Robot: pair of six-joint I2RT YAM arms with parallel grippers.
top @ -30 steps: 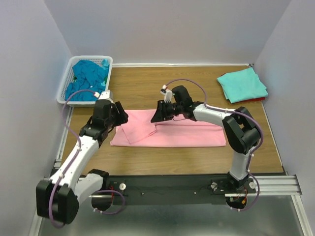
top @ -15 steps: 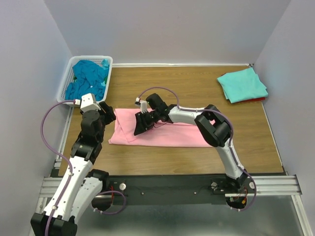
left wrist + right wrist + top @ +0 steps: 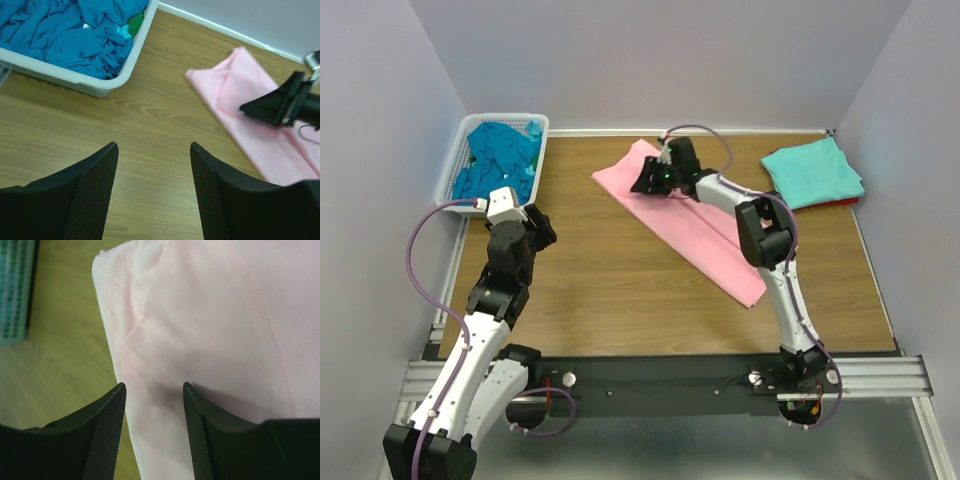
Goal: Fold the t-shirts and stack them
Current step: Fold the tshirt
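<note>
Ahead-left of left gripper (image 3: 153, 147), white basket (image 3: 100, 90) heaped with teal-blue shirts (image 3: 65, 35), left jaws spread wide, empty, right gripper (image 3: 153, 387) jaws parted, pink shirt (image 3: 215, 315) lying between them.

Pink shirt (image 3: 678, 225) is soft matt cloth, tabletop's (image 3: 600, 290) smooth wood grain with slight sheen, basket's (image 3: 100, 90) white plastic, left gripper (image 3: 152, 187) has black mesh-textured fingers (image 3: 92, 195).

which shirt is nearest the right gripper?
The pink shirt, spread diagonally mid-table under the right gripper; aqua shirt sits folded far right, teal shirts fill the basket.
</note>
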